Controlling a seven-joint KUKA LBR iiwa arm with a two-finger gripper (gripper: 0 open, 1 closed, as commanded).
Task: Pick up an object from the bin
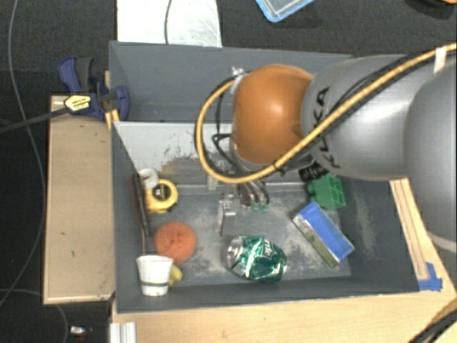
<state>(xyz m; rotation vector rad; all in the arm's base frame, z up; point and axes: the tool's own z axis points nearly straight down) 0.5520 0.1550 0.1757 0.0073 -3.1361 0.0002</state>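
Where the grey arm [371,113] comes in from the right of the frame, its rounded orange cover [268,113] hangs over the middle of the grey metal bin [178,148]. The pincer [243,199] sticks out beneath that cover, low over the bin's floor near the centre. Whether the pincer is spread or pressed together cannot be told, since the cover and a looping yellow cable [203,131] hide much of it. Black letters on the arm's shell, just right of the cover, read "KUKA".

The thing nearest the pincer is a crushed green can [257,258] with white markings. It lies on the floor in the lower middle of the frame, just below the pincer and apart from it. Its writing is too crumpled to read.

To the lower right of the pincer lies a blue box [325,233], set at a slant, with a pale edge along its left side. Above it, close under the arm, sits a green block [327,190].

On the left side of the bin are more things, among them:
- a yellow tape measure [161,195];
- an orange-red ball [175,239] below the tape measure;
- a white cup [153,274] standing in the lower left corner;
- a thin dark stick [140,209] lying along the left wall.

Any labels on these are too small to make out.
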